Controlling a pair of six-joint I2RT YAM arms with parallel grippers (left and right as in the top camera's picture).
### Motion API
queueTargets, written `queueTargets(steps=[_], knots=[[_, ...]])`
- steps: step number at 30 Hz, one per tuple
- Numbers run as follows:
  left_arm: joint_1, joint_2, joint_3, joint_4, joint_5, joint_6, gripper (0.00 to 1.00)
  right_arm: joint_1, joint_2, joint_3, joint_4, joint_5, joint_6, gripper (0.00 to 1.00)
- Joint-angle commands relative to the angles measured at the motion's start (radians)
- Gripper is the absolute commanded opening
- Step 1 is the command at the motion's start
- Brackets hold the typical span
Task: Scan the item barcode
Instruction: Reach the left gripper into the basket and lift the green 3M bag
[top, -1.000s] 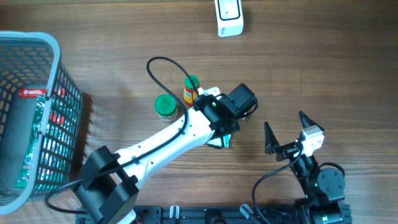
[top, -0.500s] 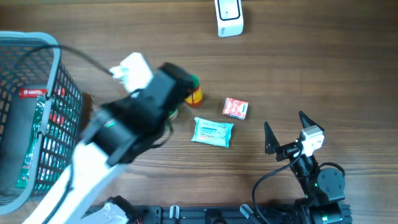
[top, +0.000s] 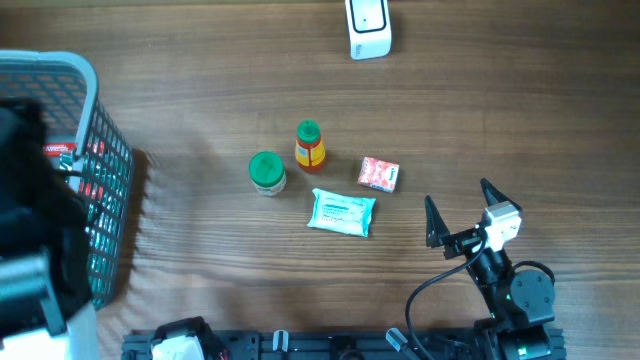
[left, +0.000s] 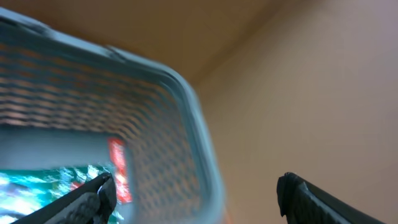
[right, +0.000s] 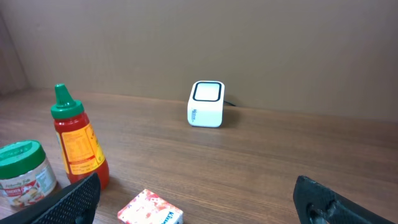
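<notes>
The basket is holding a blurred green packet, the left arm is masking most of it, and the left gripper and right gripper are gaping wide, gripping nothing.

Open tabletop separates the scanner from the bottle, jar and wipes pack.

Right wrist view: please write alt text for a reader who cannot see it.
A white barcode scanner stands at the back of a wooden table. Nearer, on the left, are a red green-capped bottle, a green-lidded jar and a small red box; open jaws frame the bottom corners.
</notes>
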Motion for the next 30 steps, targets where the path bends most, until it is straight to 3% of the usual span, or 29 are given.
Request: queueTargets(steps=[1,5,7,8,11,18,22,30], knots=[[0.254,0.113,0.006,-0.006,0.242,-0.012,0.86,0.004,-0.002,-0.002,0.003,-0.007,-0.002,1.00],[0.460,0.247,0.006,-0.071,0.454,-0.202,0.84,0.004,-0.002,-0.002,0.003,-0.007,-0.002,1.00],[0.533,0.314,0.006,-0.108,0.553,-0.308,0.91,0.004,-0.002,-0.002,0.003,-0.007,-0.002,1.00],[0.556,0.342,0.006,-0.119,0.588,-0.341,1.00,0.004,-0.002,-0.002,0.003,-0.007,-0.002,1.00],[0.605,0.443,0.006,-0.134,0.663,-0.386,1.00,0.004,-0.002,-0.002,0.003,-0.007,-0.002,1.00],[0.607,0.645,0.006,-0.139,0.655,-0.408,1.00,0.004,-0.002,-0.002,0.003,-0.007,-0.002,1.00],[0.607,0.771,0.006,-0.194,0.656,-0.613,1.00,0.004,-0.002,-0.002,0.003,-0.007,-0.002,1.00],[0.608,0.936,0.005,-0.220,0.553,-0.731,1.00,0.004,-0.002,-0.002,0.003,-0.007,-0.002,1.00]])
